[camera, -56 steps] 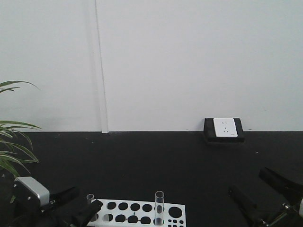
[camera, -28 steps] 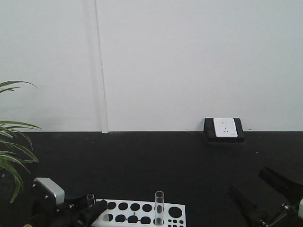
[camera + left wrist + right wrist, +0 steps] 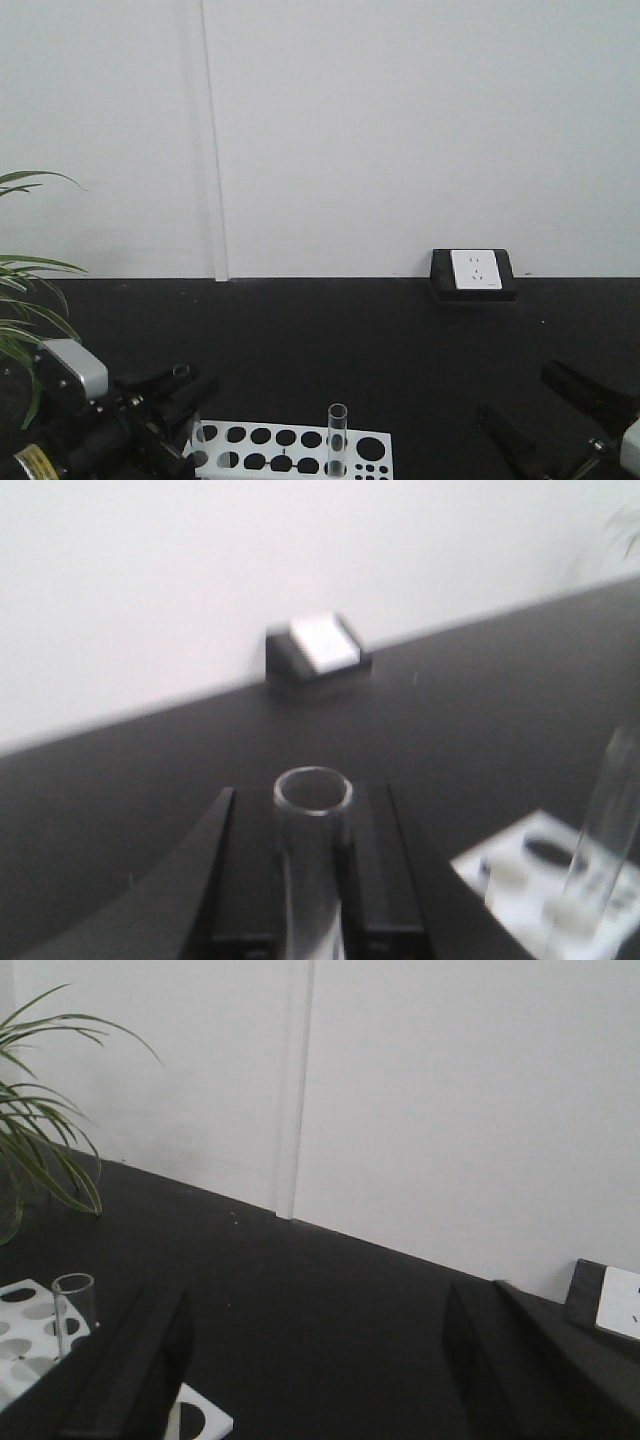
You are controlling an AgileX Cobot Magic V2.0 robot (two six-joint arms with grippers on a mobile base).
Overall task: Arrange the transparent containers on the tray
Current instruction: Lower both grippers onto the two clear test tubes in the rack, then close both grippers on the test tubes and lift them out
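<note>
Test tube (image 3: 313, 875) inside left hand (image 3: 309, 815).

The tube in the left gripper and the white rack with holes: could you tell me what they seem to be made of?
The tube looks like clear, glossy glass, possibly clear plastic: dark surfaces show through its wall and the rim shines. The rack seems matte white plastic: opaque, even colour, cleanly cut round holes.

You face a plain white wall (image 3: 400, 130), evenly lit, with a thin vertical white strip (image 3: 212, 140) running down it. A matte black tabletop (image 3: 330, 340) meets its base. A black-cased white socket (image 3: 474, 274) sits where they join, and green plant leaves (image 3: 25, 300) reach in from the opposite edge.
</note>
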